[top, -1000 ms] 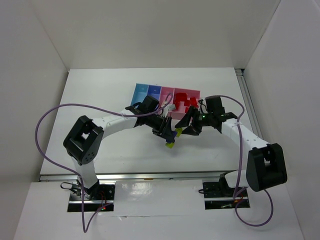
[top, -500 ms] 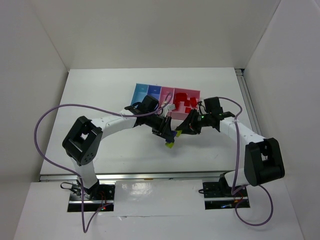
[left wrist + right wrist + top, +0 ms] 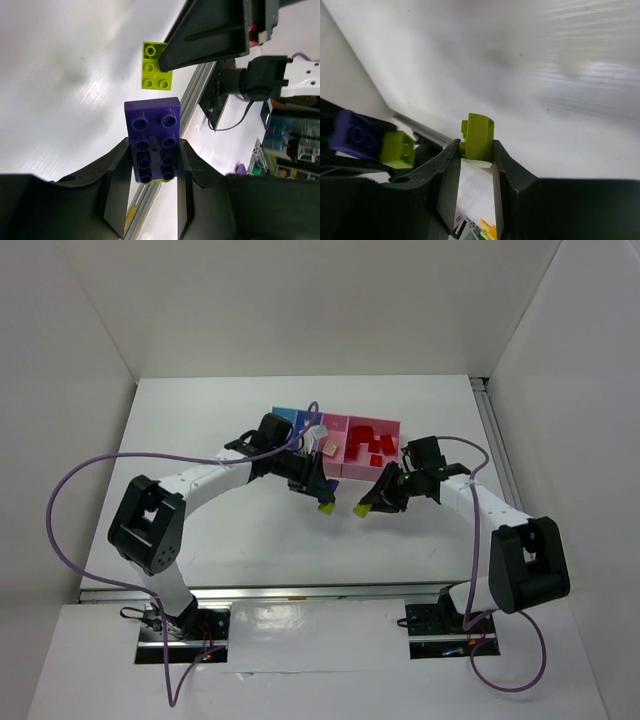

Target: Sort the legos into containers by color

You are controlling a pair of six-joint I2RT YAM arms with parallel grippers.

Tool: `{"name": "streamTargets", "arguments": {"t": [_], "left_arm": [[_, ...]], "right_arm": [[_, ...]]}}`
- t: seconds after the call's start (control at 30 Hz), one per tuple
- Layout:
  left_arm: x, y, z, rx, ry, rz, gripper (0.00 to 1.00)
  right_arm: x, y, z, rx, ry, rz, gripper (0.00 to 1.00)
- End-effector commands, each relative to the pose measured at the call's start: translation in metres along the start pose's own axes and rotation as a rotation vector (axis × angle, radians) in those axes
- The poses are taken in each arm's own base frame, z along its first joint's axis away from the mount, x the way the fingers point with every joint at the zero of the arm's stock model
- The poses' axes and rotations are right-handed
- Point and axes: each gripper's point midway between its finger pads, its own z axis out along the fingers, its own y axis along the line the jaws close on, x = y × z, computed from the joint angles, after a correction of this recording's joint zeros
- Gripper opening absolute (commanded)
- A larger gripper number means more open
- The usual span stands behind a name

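My left gripper [image 3: 320,496] is shut on a purple brick [image 3: 152,135] with a yellow-green brick [image 3: 326,508] stuck to its far face, held above the table in front of the bins. In the left wrist view the jaws [image 3: 153,150] clamp the purple brick's sides. My right gripper [image 3: 366,507] is shut on a separate yellow-green brick [image 3: 479,135], a short way right of the left gripper; that brick also shows in the left wrist view [image 3: 155,66]. The row of bins [image 3: 300,421] lies behind; the wider pink one [image 3: 392,426] holds red bricks [image 3: 371,445].
A tan brick [image 3: 327,447] lies in the narrow pink bin [image 3: 336,424]. Both arms' purple cables loop over the table. A metal rail [image 3: 300,590] runs along the table's near edge. White walls close in the back and both sides.
The two grippers, close together before, have drawn apart. The left one moved up and left with the purple and yellow-green stack. The right one holds a yellow-green brick by itself.
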Motion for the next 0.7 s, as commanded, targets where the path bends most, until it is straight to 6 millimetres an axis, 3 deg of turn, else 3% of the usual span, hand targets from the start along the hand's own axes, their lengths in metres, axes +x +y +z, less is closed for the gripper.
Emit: {"name": "streamTargets", "arguments": {"t": [0.0, 0.07, 0.1, 0.17, 0.2, 0.23, 0.33, 0.4, 0.43, 0.5, 0.53, 0.6, 0.63, 0.67], "left_arm": [[-0.023, -0.02, -0.019, 0.048, -0.062, 0.068, 0.0], [-0.032, -0.021, -0.03, 0.028, -0.088, 0.088, 0.0], [-0.034, -0.014, -0.035, 0.007, -0.095, 0.068, 0.0], [-0.041, -0.005, -0.063, -0.035, -0.153, 0.029, 0.0], [-0.043, 0.001, -0.073, -0.059, -0.18, 0.009, 0.0], [-0.045, 0.013, -0.089, -0.098, -0.219, -0.033, 0.0], [-0.033, 0.026, -0.12, -0.172, -0.277, -0.114, 0.0], [-0.019, 0.036, -0.129, -0.241, -0.288, -0.187, 0.0], [-0.017, 0.031, -0.135, -0.258, -0.305, -0.176, 0.0], [-0.012, 0.043, -0.148, -0.32, -0.344, -0.216, 0.0], [-0.013, 0.042, -0.158, -0.339, -0.376, -0.23, 0.0], [-0.012, 0.05, -0.164, -0.372, -0.399, -0.258, 0.0], [-0.011, 0.05, -0.168, -0.377, -0.405, -0.267, 0.0], [-0.01, 0.054, -0.171, -0.392, -0.411, -0.291, 0.0]], "right_arm": [[-0.007, -0.005, -0.012, 0.06, -0.057, -0.034, 0.0], [-0.01, -0.003, -0.013, 0.064, -0.066, -0.047, 0.0], [-0.017, 0.007, -0.017, 0.046, -0.084, -0.071, 0.0], [-0.022, 0.019, -0.019, 0.04, -0.111, -0.118, 0.0], [-0.03, 0.038, -0.025, 0.015, -0.143, -0.17, 0.0], [-0.03, 0.044, -0.018, 0.022, -0.127, -0.194, 0.0], [-0.055, 0.084, -0.014, -0.062, -0.166, -0.28, 0.0], [-0.07, 0.097, 0.001, -0.078, -0.162, -0.303, 0.0], [-0.082, 0.12, -0.003, -0.108, -0.202, -0.35, 0.0], [-0.092, 0.131, 0.016, -0.087, -0.205, -0.383, 0.0], [-0.101, 0.145, 0.025, -0.088, -0.21, -0.414, 0.0], [-0.114, 0.153, 0.034, -0.061, -0.239, -0.427, 0.0], [-0.128, 0.17, 0.03, -0.077, -0.281, -0.442, 0.0], [-0.13, 0.168, 0.045, -0.053, -0.267, -0.45, 0.0]]}}
